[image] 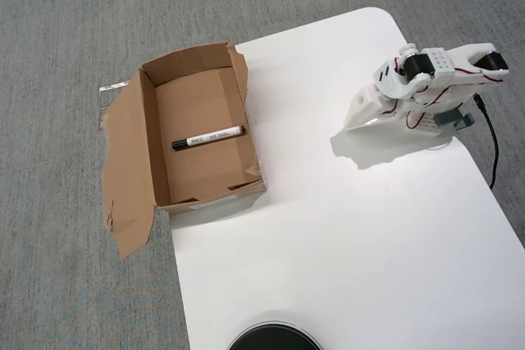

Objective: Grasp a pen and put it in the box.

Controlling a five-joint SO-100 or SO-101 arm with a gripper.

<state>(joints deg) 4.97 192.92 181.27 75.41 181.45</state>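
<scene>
Overhead view, layout.
- Table (344, 235): fills the right and lower part of the view; carpet (66, 22) lies left of it and behind it.
- Box (199, 137): at the table's left edge, partly on the table, its flattened flap (127, 178) spread left over the carpet.
- Pen (208, 138): inside the box, lying on its floor, crosswise, near the middle.
- Arm (431, 79): on the table's far right side, well apart from the box.
- Gripper (354, 120): at the arm's left end, over the table.
- Cable (490, 141): right of the arm, at the table's right edge.
- Round object (273, 338): at the table's near edge, cut off by the bottom of the view.
</scene>
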